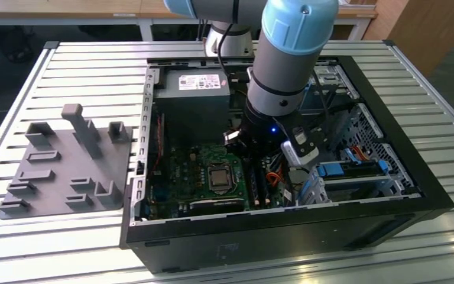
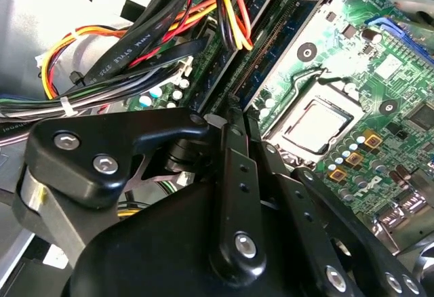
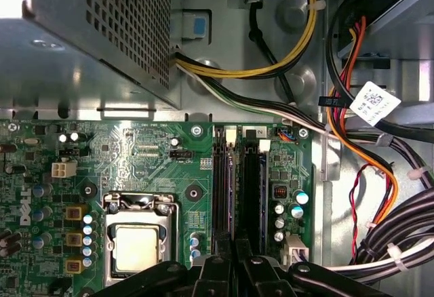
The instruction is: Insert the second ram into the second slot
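Note:
My gripper (image 1: 252, 170) reaches down into the open computer case (image 1: 416, 177), over the memory slots beside the processor socket (image 1: 220, 177). In the first wrist view the two black fingertips (image 3: 222, 264) stand close together around the upper edge of the second ram (image 3: 231, 188). The ram is a thin dark blue stick standing on edge in a slot, with an empty dark slot between it and another filled slot (image 3: 220, 182). Its lower part is hidden in the slot. A dark slot (image 3: 252, 188) lies on its other side. In the second wrist view the gripper (image 2: 229, 117) closes at the end of the slot row (image 2: 268, 53).
Cable bundles (image 3: 380, 175) run close beside the slots, and the power supply box (image 3: 102, 26) stands over the far board edge. Drive cages (image 1: 353, 171) fill the exterior view's right side of the case. A grey holder plate (image 1: 61, 165) lies on the slatted table outside the case.

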